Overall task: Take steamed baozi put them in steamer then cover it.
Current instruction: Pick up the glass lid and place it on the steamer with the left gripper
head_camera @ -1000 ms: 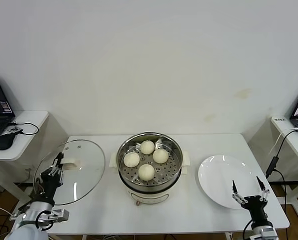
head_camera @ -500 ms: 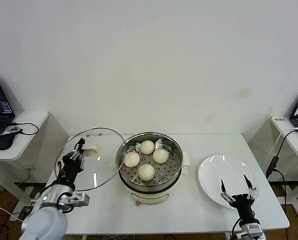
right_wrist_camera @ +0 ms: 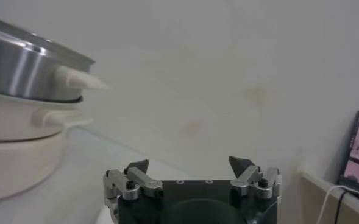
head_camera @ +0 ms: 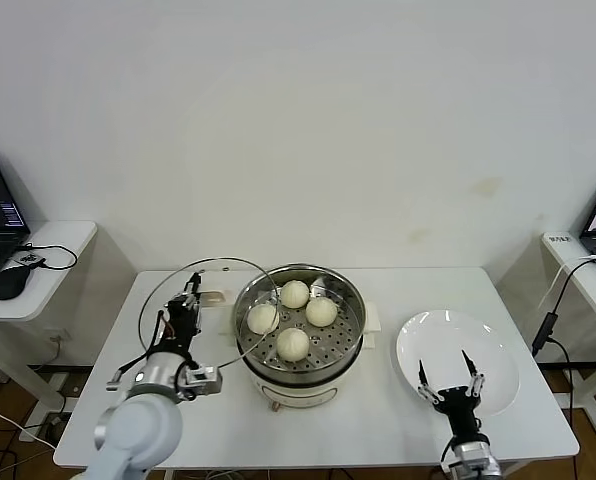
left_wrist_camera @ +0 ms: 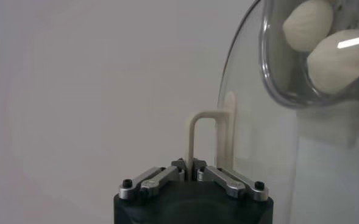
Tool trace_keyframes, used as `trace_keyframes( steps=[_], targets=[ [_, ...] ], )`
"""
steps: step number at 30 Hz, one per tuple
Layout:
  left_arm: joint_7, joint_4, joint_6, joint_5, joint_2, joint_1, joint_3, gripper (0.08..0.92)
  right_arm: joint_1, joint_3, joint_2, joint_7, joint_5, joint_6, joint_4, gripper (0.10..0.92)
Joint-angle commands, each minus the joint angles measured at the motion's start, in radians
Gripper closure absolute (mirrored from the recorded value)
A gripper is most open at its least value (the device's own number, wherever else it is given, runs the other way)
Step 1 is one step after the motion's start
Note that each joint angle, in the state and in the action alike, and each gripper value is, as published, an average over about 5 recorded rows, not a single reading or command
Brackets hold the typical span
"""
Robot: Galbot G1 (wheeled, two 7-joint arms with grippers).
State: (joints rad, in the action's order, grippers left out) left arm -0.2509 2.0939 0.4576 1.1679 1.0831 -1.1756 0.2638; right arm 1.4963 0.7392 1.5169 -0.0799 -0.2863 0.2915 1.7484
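Already four baozi (head_camera: 293, 318) sat in the steamer (head_camera: 300, 335). Left gripper (head_camera: 190, 301) clamped the glass cover (head_camera: 206, 313) by its handle, tilted, overlapping the steamer's left rim; it could catch there. Right gripper (head_camera: 450, 381) idled wide above the plate (head_camera: 493, 352).

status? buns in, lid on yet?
Done: all four steamed baozi sit in the steamer; the plate is bare. In hand: the left gripper is shut on the cover handle, holding it tilted, its edge reaching the steamer's rim. Left: lower the cover onto the steamer. The right gripper waits open over the plate.
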Motion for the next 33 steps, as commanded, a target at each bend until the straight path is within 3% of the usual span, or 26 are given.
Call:
trace_keyframes(
  steps=[1,11,33],
  targets=[
    [-0.076,-0.067,0.041,0.183,0.169,0.087,-0.106,0.861,-0.022,-0.035,0.025,0.027,-0.094,-0.011,-0.028,0.203],
    [-0.092,-0.129,0.031,0.307,0.324,0.14,-0.208,0.861,-0.016,-0.042,0.031,0.029,-0.115,-0.007,-0.032,0.203],
    [-0.071,-0.195,0.003,0.358,0.353,0.137,-0.283,0.861,0.001,-0.04,0.031,0.03,-0.119,0.008,-0.042,0.203]
  ],
)
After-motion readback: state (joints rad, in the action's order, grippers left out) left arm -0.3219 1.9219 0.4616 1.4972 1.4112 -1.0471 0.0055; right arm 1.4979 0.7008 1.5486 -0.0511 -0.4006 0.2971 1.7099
